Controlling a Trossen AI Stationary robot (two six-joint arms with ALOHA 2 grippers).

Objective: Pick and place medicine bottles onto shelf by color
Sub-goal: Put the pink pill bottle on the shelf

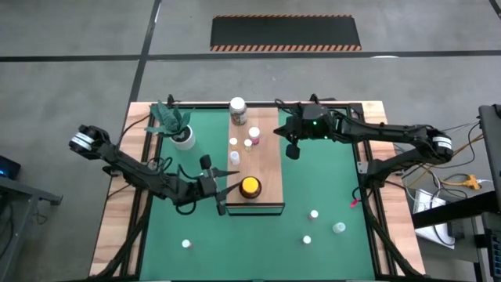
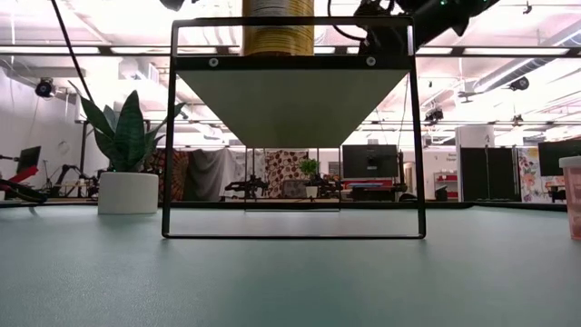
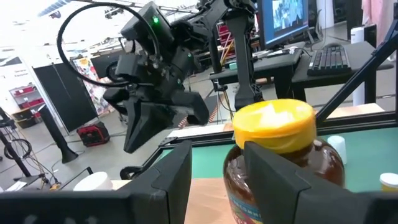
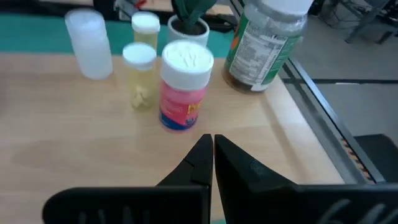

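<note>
The shelf (image 1: 266,160) is a light-brown board on a black frame in the middle of the green mat. On its near end stands the amber yellow-lidded jar (image 1: 250,187). My left gripper (image 1: 226,192) is open, level with that jar on its left. In the left wrist view the jar (image 3: 280,155) stands just beyond the gripper (image 3: 217,152), partly behind one finger. At the far end are the white-lidded jar (image 4: 267,37), a pink white-capped bottle (image 4: 183,87) and several small bottles. My right gripper (image 4: 212,155) is shut and hovers by the shelf's right edge (image 1: 292,149).
A potted plant (image 1: 182,129) stands left of the shelf. Loose small bottles lie on the mat near the near edge (image 1: 314,213), (image 1: 338,228), (image 1: 186,244). In the low view the shelf frame (image 2: 172,127) rises from the mat, and a pink bottle (image 2: 572,195) shows at the right.
</note>
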